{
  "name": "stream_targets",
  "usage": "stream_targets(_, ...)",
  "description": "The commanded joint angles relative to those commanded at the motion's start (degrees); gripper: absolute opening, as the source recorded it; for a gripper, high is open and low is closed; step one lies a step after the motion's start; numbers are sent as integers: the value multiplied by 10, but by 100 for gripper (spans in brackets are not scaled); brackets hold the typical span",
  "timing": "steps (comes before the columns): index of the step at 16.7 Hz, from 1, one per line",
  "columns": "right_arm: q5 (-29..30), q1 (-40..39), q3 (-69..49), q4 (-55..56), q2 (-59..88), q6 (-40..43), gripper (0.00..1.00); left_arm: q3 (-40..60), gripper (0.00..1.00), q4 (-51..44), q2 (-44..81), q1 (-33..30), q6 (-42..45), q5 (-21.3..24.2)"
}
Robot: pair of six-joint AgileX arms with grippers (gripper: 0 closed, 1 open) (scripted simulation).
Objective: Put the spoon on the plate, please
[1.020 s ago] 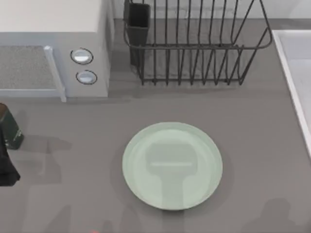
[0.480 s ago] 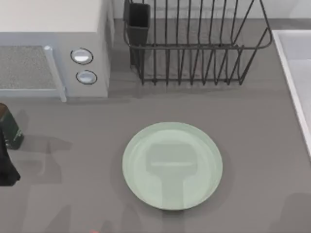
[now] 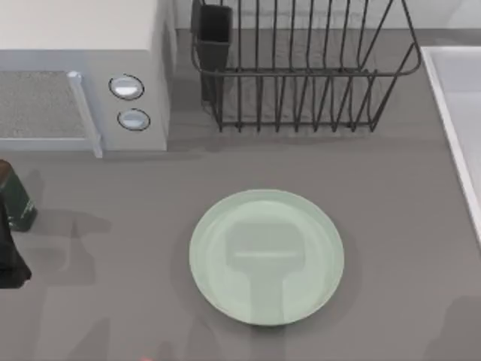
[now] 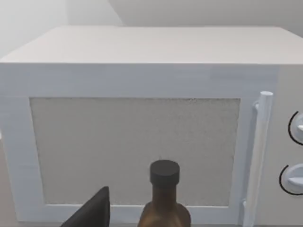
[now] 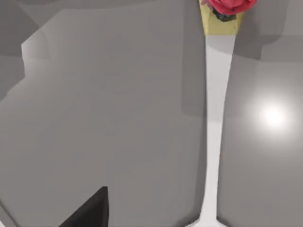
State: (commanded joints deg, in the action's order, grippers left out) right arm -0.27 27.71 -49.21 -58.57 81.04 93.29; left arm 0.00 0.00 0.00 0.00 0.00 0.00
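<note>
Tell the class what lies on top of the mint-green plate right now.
Nothing lies on the plate; its glossy face carries only a dim reflection. The spoon is still off it, its pale handle and red ornament lying on the grey table beneath the right wrist camera, its bowl cut off.

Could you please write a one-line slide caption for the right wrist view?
White spoon's thin pale handle, tipped by a small red ornament, lying on the grey table.

Lots of open table around the plate

The plate (image 3: 267,256) sat with bare table (image 3: 398,195) all round. The microwave (image 3: 83,75), dish rack (image 3: 301,68) and brown bottle (image 3: 15,197) blocked the far and left sides.
</note>
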Motion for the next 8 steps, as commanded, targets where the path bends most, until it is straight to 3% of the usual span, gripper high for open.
stream_targets(8,0,-1,114,221,101,-3,100,0,100,0,0,0,0,0)
